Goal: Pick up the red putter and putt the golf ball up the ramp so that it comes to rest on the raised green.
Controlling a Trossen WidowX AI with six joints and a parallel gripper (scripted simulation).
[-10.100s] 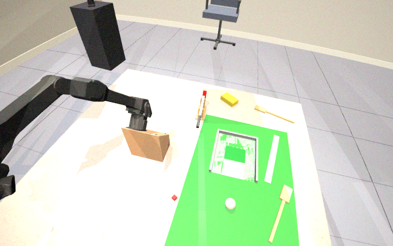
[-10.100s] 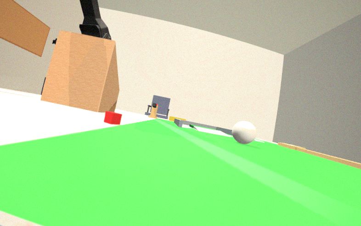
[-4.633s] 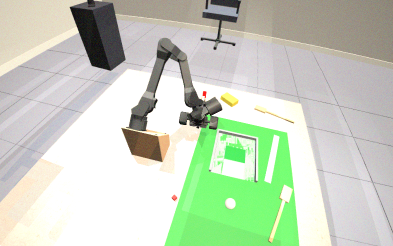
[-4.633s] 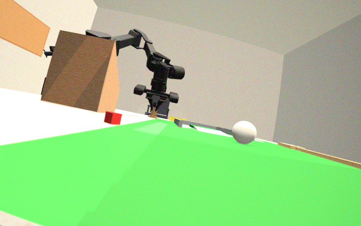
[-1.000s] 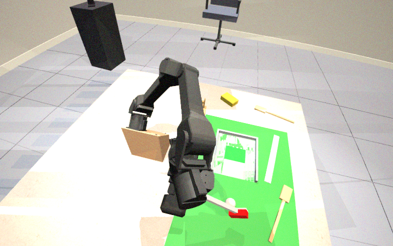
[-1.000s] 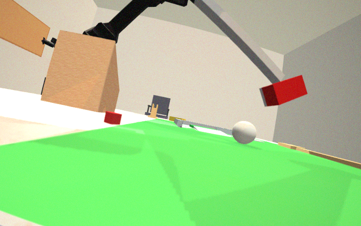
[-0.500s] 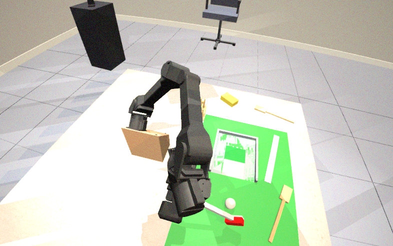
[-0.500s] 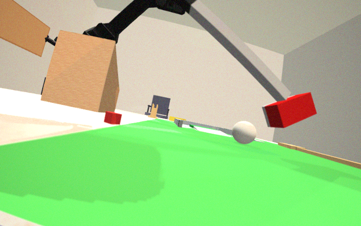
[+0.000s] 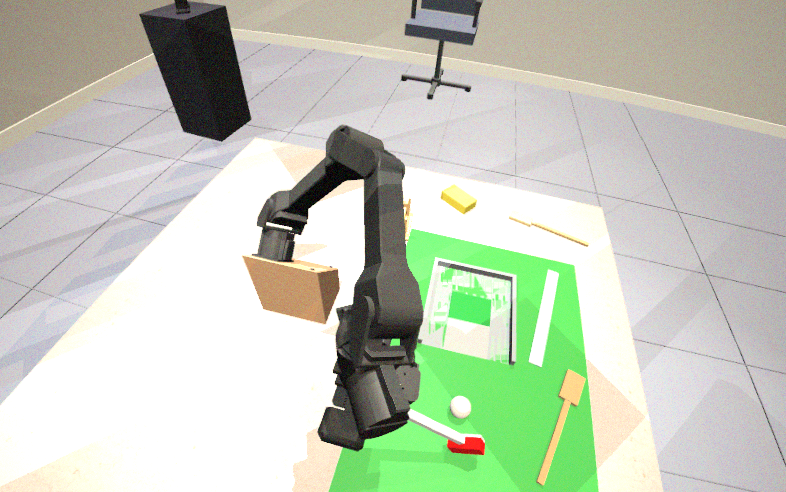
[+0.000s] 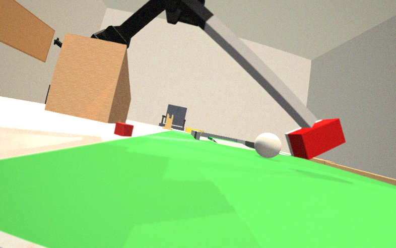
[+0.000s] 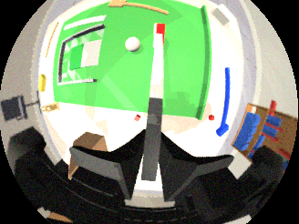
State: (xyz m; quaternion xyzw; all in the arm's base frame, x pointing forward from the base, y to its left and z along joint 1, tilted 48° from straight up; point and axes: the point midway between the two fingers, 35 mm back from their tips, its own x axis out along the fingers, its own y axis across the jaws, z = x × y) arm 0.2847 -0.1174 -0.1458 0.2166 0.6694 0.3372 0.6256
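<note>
1. The pincer is clenched on the red putter; its tilted head hangs just behind the golf ball, on the side away from the ramp.
2. A skewed face could send the ball into the frame rail; a timid stroke could let it roll back.
3. The wooden mallet lies aside; nothing visible blocks the ball's path.

It looks like a robotics lab or test room: a black robot arm on a pale counter, a tiled floor, plain walls (and one swivel chair).
</note>
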